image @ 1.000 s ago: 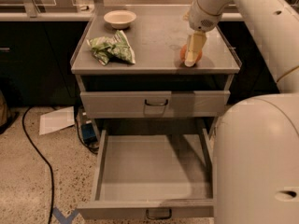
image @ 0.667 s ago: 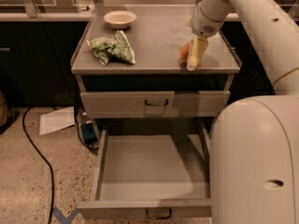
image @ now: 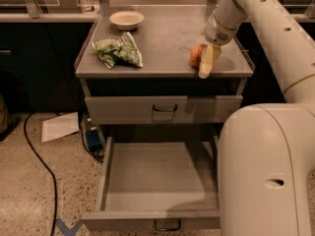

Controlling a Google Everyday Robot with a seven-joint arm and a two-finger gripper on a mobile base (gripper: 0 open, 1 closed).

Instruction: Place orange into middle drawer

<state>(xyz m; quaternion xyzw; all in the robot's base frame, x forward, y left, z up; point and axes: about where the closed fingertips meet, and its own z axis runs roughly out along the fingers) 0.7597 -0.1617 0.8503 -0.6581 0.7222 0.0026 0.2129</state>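
Observation:
The orange (image: 196, 56) sits on the grey cabinet top (image: 162, 38), near its front right edge. My gripper (image: 205, 63) hangs from the white arm right against the orange's right side, pointing down at the top's front edge. The middle drawer (image: 157, 178) is pulled out wide below, near the floor. It shows a flat grey floor, low side walls and a small loop handle (image: 167, 225) at its front. Nothing lies in it.
A green-and-white foil bag (image: 119, 52) lies on the left of the top and a beige bowl (image: 126, 19) stands at the back left. A shut drawer front with a black loop handle (image: 165, 108) sits under the top. My white body (image: 266, 171) blocks the right. A cable and paper lie on the floor at left.
My gripper has come down a little beside the orange. The orange, the bag, the bowl and the drawers have stayed where they were.

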